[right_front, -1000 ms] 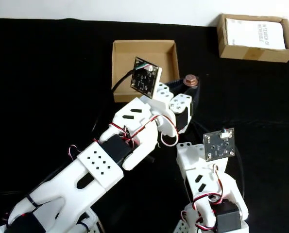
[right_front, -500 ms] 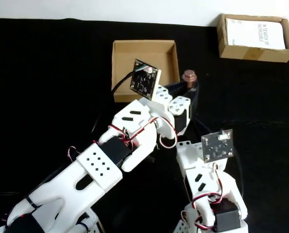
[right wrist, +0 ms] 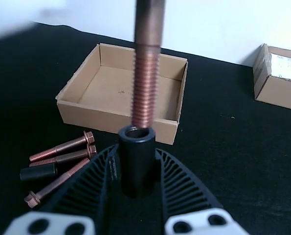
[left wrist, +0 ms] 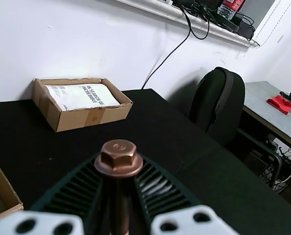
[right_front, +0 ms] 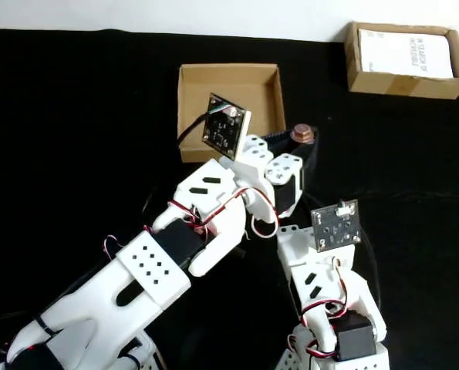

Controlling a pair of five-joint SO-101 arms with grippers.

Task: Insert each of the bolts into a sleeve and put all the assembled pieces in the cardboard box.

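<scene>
My left gripper is shut on a copper bolt, head up and shaft pointing down. In the high view that bolt's head sits just right of the cardboard box, which is empty. My right gripper is shut on an upright black sleeve. The bolt's threaded shaft hangs straight above it, with its tip at the sleeve's open mouth. In the high view the left arm's wrist hides the right gripper.
Three loose copper bolts and a spare black sleeve lie on the black table in front of the cardboard box. A second box holding a booklet stands at the back right.
The bolt rose slightly, then came down lower over the sleeve. The right arm's wrist moved down a little.
</scene>
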